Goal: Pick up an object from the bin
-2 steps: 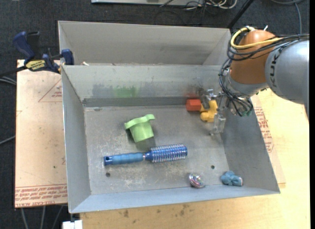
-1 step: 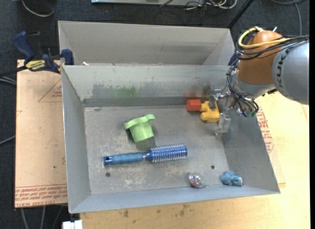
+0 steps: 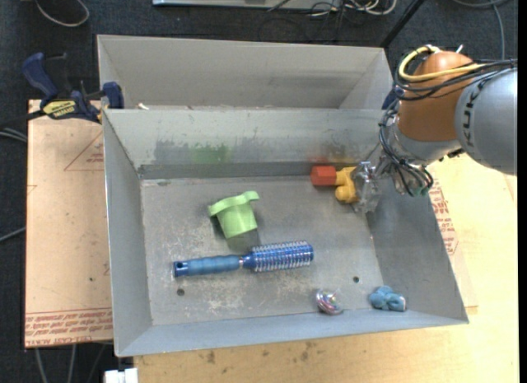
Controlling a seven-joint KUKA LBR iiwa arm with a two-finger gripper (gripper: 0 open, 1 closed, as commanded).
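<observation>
My gripper [image 3: 367,190] hangs low at the bin's back right, close to the right wall. Just left of it, touching or nearly touching, lies a small yellow lumpy thing [image 3: 345,185]. An orange block [image 3: 324,175] sits against the yellow thing's left side, at the foot of the back wall. Whether the yellow thing is gripped I cannot make out.
A light green flanged cap [image 3: 235,214] lies mid-bin, with a blue hairbrush [image 3: 247,260] in front of it. A small silvery-pink piece [image 3: 329,302] and a light blue figure [image 3: 386,299] rest near the front right corner. The arm's orange cover and cables overhang the right rim.
</observation>
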